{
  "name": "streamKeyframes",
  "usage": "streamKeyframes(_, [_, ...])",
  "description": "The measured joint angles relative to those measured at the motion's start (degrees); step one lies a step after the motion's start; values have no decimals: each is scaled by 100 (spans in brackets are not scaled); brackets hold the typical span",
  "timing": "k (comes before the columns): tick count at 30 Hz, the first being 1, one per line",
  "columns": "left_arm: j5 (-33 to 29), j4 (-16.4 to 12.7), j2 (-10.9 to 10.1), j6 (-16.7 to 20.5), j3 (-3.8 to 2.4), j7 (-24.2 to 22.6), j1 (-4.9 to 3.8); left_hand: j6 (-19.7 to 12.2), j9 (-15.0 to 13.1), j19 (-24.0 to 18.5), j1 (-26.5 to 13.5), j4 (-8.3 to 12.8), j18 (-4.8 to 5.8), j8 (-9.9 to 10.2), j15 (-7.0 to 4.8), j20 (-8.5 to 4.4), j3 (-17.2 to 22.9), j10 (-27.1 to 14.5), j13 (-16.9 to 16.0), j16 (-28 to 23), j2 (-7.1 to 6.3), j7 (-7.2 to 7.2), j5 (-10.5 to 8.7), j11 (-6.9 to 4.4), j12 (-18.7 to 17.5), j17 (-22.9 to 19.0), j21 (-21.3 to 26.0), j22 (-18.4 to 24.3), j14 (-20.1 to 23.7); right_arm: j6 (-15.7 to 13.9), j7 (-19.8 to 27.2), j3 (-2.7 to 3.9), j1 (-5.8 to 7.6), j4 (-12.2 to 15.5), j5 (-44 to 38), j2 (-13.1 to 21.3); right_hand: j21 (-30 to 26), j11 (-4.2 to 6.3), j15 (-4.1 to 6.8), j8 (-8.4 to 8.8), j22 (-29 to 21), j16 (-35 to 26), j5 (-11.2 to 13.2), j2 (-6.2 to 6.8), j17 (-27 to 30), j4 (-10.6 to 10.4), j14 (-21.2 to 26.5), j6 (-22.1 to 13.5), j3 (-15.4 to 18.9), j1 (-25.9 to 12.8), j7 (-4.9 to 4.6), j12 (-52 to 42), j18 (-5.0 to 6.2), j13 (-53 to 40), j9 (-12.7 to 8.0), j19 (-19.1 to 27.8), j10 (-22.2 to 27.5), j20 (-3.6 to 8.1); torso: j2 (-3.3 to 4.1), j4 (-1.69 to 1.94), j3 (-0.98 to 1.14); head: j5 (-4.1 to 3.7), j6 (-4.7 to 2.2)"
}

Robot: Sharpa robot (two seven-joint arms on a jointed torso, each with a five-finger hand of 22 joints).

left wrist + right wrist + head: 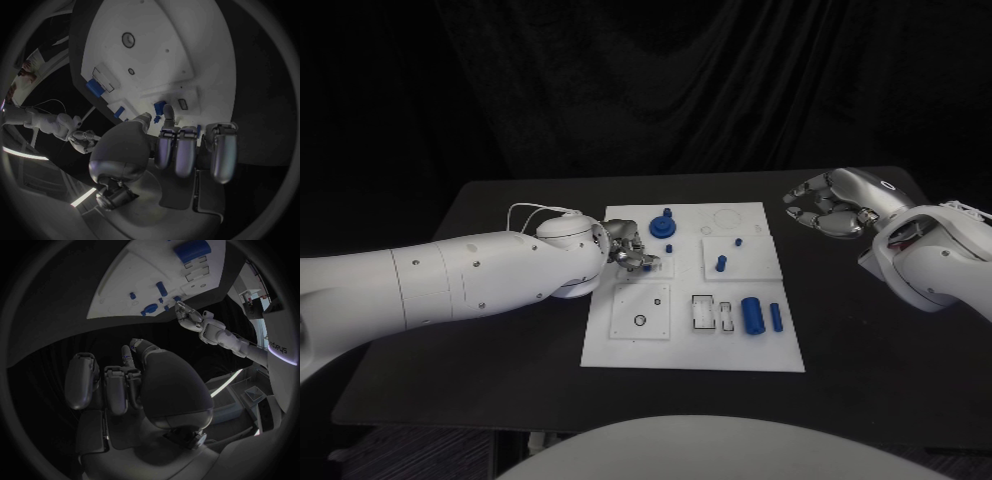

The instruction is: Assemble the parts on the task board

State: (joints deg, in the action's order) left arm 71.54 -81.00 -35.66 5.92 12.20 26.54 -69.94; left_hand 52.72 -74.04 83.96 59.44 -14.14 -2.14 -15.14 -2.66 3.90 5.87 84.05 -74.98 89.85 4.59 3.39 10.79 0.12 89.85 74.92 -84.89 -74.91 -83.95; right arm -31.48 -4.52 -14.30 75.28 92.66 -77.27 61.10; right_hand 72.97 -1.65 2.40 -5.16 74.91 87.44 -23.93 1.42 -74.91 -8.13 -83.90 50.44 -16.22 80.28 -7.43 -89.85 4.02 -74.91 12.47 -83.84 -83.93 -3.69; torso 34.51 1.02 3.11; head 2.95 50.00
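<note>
Left hand (629, 250) over task board (747, 355) — right hand (828, 204) apart, curled

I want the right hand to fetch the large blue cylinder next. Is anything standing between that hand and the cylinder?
Nothing visible does. The right hand hangs above bare black table beyond the task board's far right corner. The large blue cylinder lies on the board's near right part, with a slimmer blue pin alongside, on its right.

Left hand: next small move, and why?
Probably close the left hand on the small blue part at its fingertips. It holds nothing, hovering at the task board's far left corner; the right hand sits curled off the board.
</note>
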Motion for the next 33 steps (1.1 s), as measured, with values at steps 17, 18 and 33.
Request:
streamKeyframes(17, [4,185,158,-184,0,4,54,0,50,0,26,0,0,50,0,0,0,0,0,0,26,0,0,0,0,0,0,0,0,33,-5,0,0,3,0,-4,0,0,0,0,0,0,0,0,0,1,0,0,-33,0,0,0,0,0,1,0,0,0,2,8,1,10,0])
streamKeyframes(18, [4,188,160,-193,0,4,61,0,64,0,75,0,0,85,0,0,0,0,0,0,27,0,36,0,0,0,24,0,0,34,-5,0,0,3,0,-4,1,0,0,0,0,0,0,0,0,1,0,0,-33,0,0,0,0,0,1,0,0,0,2,8,1,12,0])
streamKeyframes(33, [8,221,168,-232,-9,-36,71,63,228,0,534,342,0,321,0,0,380,-18,0,0,-13,-21,857,-20,0,0,45,0,0,52,-9,1,0,2,1,-8,1,0,0,0,0,0,-25,0,0,0,0,0,-32,0,0,0,0,0,2,0,0,0,2,3,0,-15,0])
